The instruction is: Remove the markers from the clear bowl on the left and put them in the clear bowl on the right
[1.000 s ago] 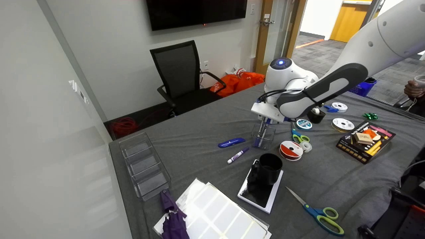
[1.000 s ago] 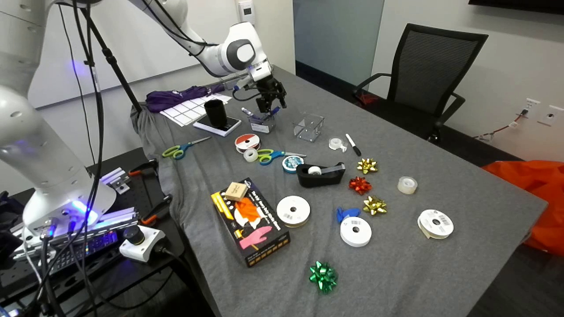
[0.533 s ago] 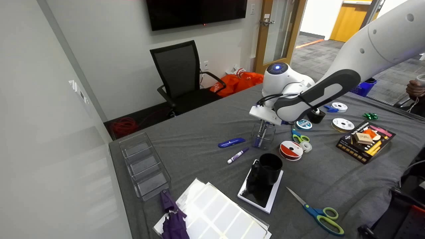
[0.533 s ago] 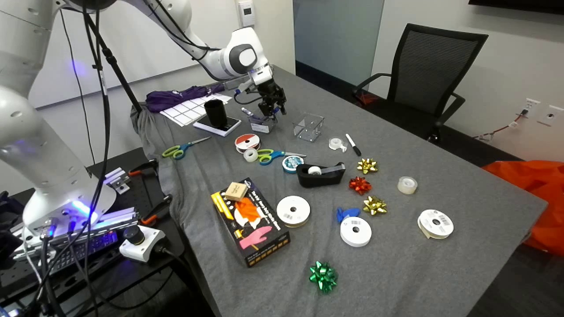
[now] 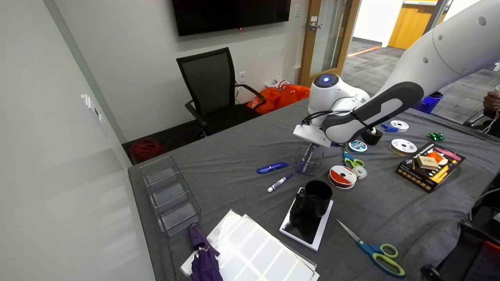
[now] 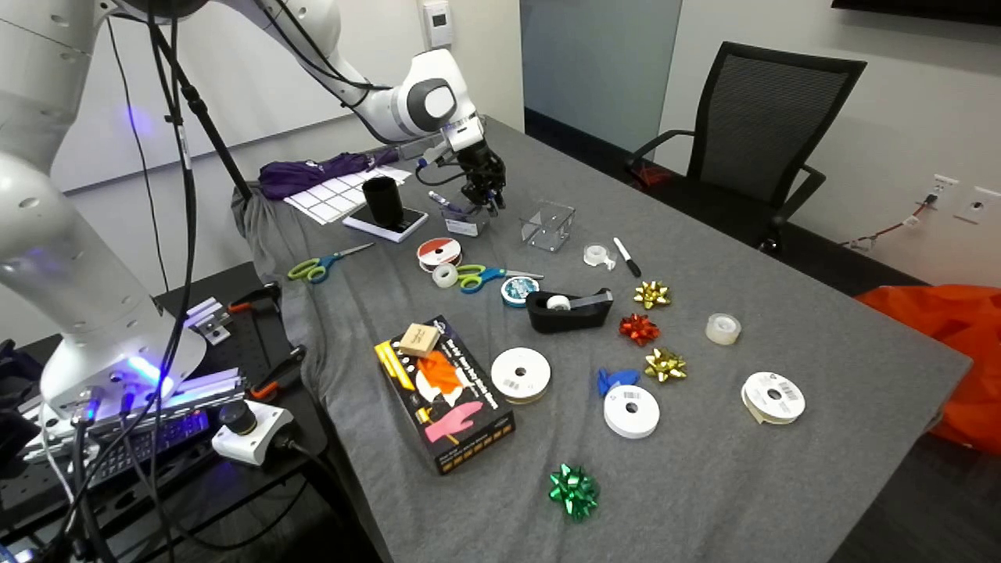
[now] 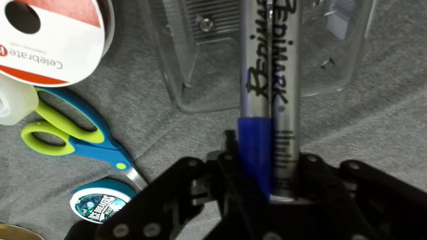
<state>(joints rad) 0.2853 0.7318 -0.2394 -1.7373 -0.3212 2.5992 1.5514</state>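
Two silver "Redimark" markers stand side by side in the wrist view, one with its blue cap [image 7: 255,140] up, the other showing its silver end [image 7: 286,140]. My gripper [image 7: 271,160] is shut on the pair, one finger pressed to each marker's outer side. Their lower ends are in the left clear bowl [image 7: 206,108], which also shows in an exterior view with the markers [image 5: 307,156] leaning in it. To its right is the right clear bowl [image 6: 547,227], with no marker visible in it. The arm [image 5: 340,109] covers the gripper in an exterior view.
Close to the left bowl are a red ribbon spool [image 5: 342,176], a black mug [image 5: 318,199] on a black tablet [image 5: 306,230], a purple-and-white marker [image 5: 279,183] and a blue case [image 5: 272,168]. Scissors [image 7: 96,146] and a mint tin [image 7: 103,205] lie near the gripper.
My gripper has come down a little over the left bowl, then its fingers have moved together onto the two markers. The markers have shifted slightly; the bowls have stayed put.
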